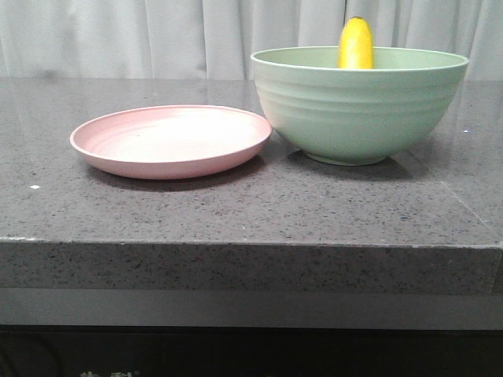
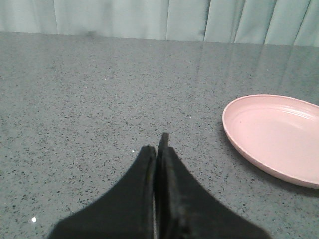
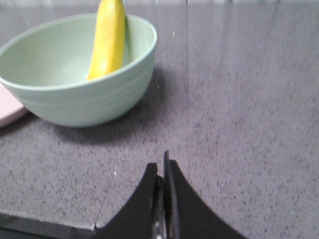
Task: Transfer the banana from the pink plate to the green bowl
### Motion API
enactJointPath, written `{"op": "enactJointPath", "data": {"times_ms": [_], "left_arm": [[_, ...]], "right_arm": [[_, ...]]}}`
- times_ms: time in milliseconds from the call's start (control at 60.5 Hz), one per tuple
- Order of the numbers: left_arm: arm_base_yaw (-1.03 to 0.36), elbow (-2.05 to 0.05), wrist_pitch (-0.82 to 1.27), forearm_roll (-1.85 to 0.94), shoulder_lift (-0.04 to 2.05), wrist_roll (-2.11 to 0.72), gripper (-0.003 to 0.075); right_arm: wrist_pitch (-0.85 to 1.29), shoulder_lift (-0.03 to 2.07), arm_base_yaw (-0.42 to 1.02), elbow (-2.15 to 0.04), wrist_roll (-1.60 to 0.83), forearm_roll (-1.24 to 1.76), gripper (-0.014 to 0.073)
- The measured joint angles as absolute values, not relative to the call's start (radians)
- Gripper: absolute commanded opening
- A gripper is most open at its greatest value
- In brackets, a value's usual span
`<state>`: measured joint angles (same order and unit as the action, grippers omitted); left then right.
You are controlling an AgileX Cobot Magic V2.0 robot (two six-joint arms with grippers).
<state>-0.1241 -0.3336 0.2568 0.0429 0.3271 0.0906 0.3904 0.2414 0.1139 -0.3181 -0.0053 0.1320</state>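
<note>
Banana [image 1: 355,44] in bowl [image 1: 357,110], propped against the far wall, tip poking above the rim at 12 o'clock.

Plate [image 1: 171,141] bare, just beside the bowl at 9 o'clock. Left gripper [image 2: 157,149] and right gripper [image 3: 160,172] both pinched together, holding nothing, high over the counter [image 1: 236,212], well apart from the bowl. Transfer likely done. Risk: steeply leaning banana sliding or tipping out if the bowl gets bumped.

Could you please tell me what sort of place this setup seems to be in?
Probably a staged test bench rather than a kitchen: a speckled dark stone countertop, a pale curtain backdrop, and only a pink plate and green bowl.
</note>
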Motion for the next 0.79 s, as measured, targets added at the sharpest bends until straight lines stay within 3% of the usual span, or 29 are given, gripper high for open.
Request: {"op": "enactJointPath", "data": {"times_ms": [793], "left_arm": [[-0.124, -0.279, 0.221, 0.04, 0.27, 0.091, -0.0018]], "right_arm": [[0.375, 0.178, 0.114, -0.318, -0.007, 0.132, -0.0069]]}}
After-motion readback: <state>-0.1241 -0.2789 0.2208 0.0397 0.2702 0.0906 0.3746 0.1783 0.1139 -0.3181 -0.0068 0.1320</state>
